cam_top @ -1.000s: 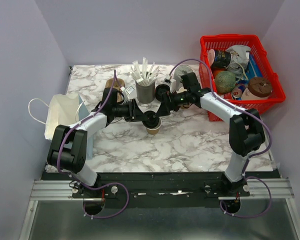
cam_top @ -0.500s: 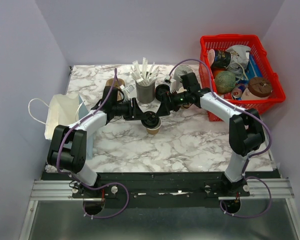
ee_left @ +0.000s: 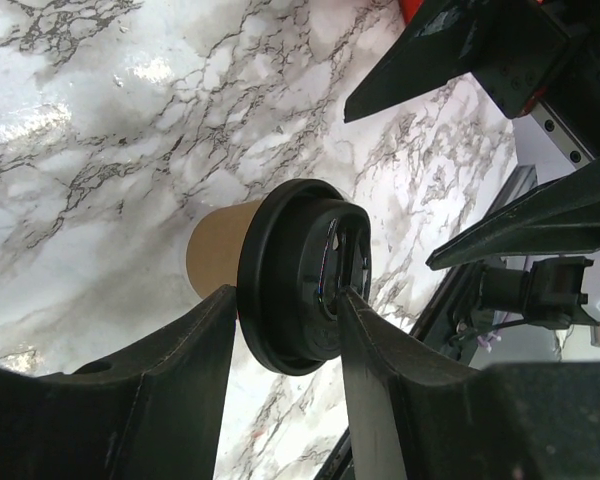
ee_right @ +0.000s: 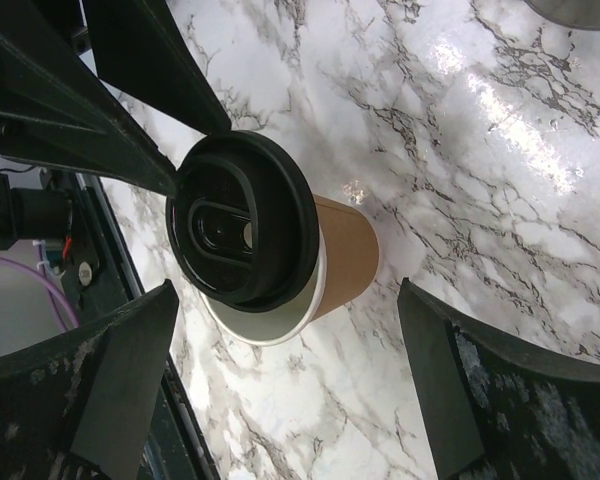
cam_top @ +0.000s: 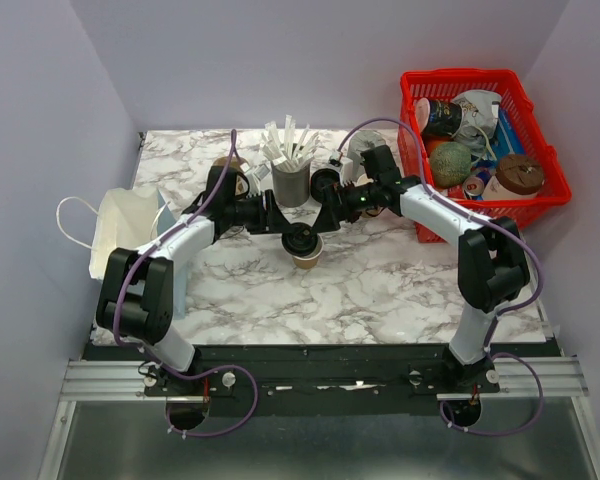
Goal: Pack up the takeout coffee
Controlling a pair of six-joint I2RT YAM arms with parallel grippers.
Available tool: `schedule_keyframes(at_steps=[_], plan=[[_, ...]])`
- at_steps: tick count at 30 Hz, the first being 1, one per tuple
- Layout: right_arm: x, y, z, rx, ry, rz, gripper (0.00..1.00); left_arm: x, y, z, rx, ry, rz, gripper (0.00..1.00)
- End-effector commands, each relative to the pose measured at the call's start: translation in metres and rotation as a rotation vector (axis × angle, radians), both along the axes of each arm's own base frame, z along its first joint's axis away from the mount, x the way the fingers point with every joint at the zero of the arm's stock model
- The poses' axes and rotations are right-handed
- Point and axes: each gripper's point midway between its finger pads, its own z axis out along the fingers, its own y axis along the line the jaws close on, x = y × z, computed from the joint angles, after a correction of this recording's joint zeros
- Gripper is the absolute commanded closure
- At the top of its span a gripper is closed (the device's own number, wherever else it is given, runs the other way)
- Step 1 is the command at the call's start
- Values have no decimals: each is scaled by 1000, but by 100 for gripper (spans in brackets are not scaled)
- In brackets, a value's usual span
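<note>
The takeout coffee (cam_top: 304, 247) stands upright on the desk (cam_top: 400, 280), near its middle, between the two tools. The left tool (ee_left: 287, 298) is part-way open, and the black lid (ee_right: 242, 220) lies just beyond its fingertips rather than clamped between them. The right tool (ee_right: 287, 288) is spread wide, with its fingers well apart on either side of the cup and touching nothing. We judge the main hazard to be the lid. In the right wrist view it sits off-centre, exposing a crescent of the white cup rim (ee_right: 265, 330), so it appears not fully seated. A lift by the lid alone could pull it free and drop the cup. A squeeze on the soft paper wall could pop the lid and spill the contents. The second hazard is crowding. Both tools converge on one small cup from opposite sides, so a closing or advancing move by either could strike the other or tip the cup. The third hazard is the white paper bag (cam_top: 115, 235) at the desk's left edge. Its thin walls may fold if the cup catches the mouth on entry. We count one takeout coffee, one lid on it, two tools, one paper bag, one red basket (cam_top: 540, 205) of mixed items and one holder of white sticks (cam_top: 290, 183).
</note>
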Motion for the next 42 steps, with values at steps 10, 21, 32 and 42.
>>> schedule_keyframes(at_steps=[10, 21, 32, 42], plan=[[3, -3, -10, -50, -15, -10, 0, 0, -9, -10, 44, 6, -18, 47], [-1, -7, -15, -73, -3, -11, 0, 1, -20, -10, 38, 1, -37, 46], [-11, -9, -22, -78, 28, 7, 0, 6, -27, -10, 33, 1, -49, 46], [-16, -8, -30, -71, 68, 25, 1, 4, -25, -12, 65, -15, -61, 46]])
